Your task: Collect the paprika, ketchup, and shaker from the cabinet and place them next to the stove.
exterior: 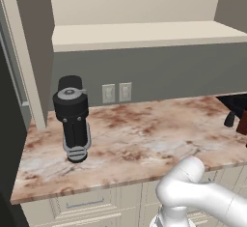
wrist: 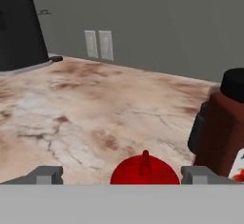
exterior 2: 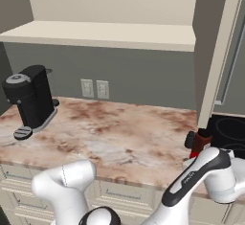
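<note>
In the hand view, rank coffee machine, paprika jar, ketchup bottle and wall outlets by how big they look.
1. paprika jar and coffee machine: alike in look, both cut off by the frame, and the jar is much nearer, so no ranking between them.
2. ketchup bottle, top alone showing.
3. wall outlets.

The worktop point(exterior 2: 119, 133) is brown-veined marble with cream drawers below its front edge. A black coffee machine point(exterior 2: 31, 99) stands on its left part, near the wall. At the right end, beside the black stove point(exterior 2: 229, 133), the paprika point(wrist: 221, 123), the ketchup point(wrist: 144, 170) and the shaker point(exterior: 230, 119) stand close together on the marble.
</note>
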